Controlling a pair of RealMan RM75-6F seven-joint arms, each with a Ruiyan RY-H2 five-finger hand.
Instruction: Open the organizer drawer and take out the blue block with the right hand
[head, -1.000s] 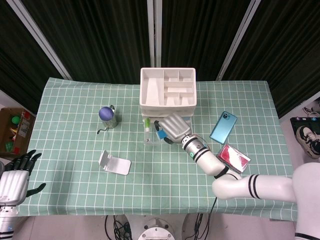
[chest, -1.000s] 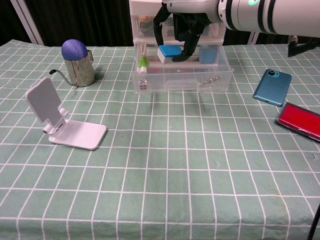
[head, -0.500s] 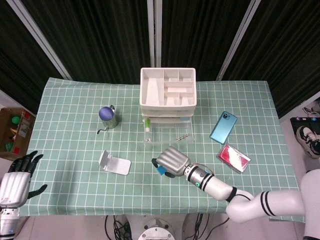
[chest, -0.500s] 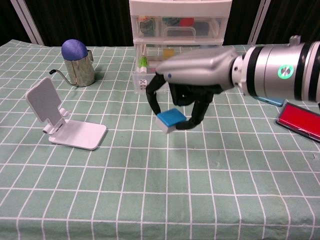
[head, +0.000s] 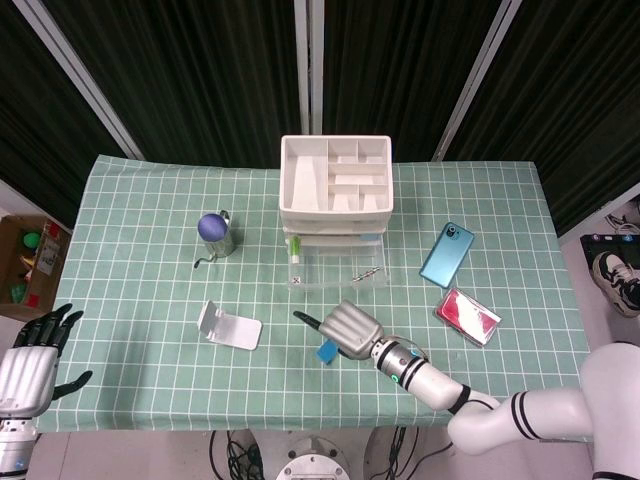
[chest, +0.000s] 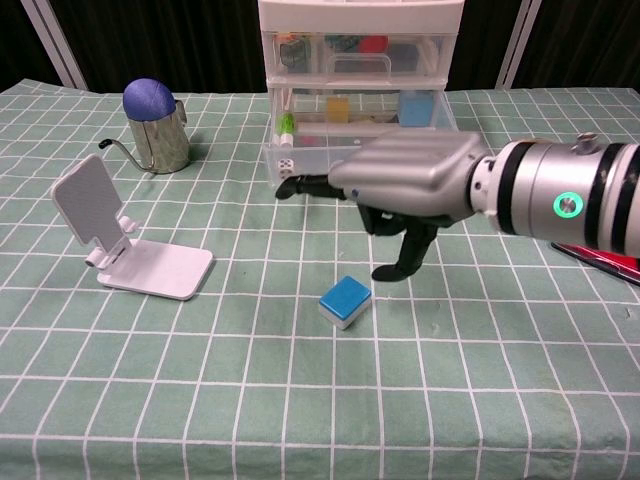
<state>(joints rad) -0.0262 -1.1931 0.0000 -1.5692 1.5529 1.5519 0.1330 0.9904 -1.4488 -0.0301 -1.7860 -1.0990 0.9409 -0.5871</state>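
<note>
- blue block (chest: 345, 300) sits flat on the tablecloth (chest: 300, 420), well in front of the organizer (chest: 360, 90), nothing gripping it. Task's main thing looks out of the drawer already.
- right hand (chest: 400, 190) hovers just above and behind the block, between block and organizer; fingers spread, one pointing left, thumb hanging down, holding nothing.
- risk: thumb tip hangs close over the block's far side. A low sweep on pulling away would likely knock or flip it, maybe slide it toward the table edge.
- risk: forearm (chest: 560, 200) passes in front of the red case (head: 467, 314), with the blue phone (head: 446, 254) farther off, both right of the organizer; a careless swing back could drag them.
- open drawer (head: 335, 262) juts out at the organizer's front with a die and a small metal piece inside; a hand lifting forward could catch its lip and shift the whole organizer.
- left of the organizer, phone stand (chest: 120, 235) and steel cup with purple ball (chest: 155, 125) sit well apart from the hand, low risk.
- left hand (head: 30, 360) far left of the organizer, off the table edge, fingers apart, empty.
</note>
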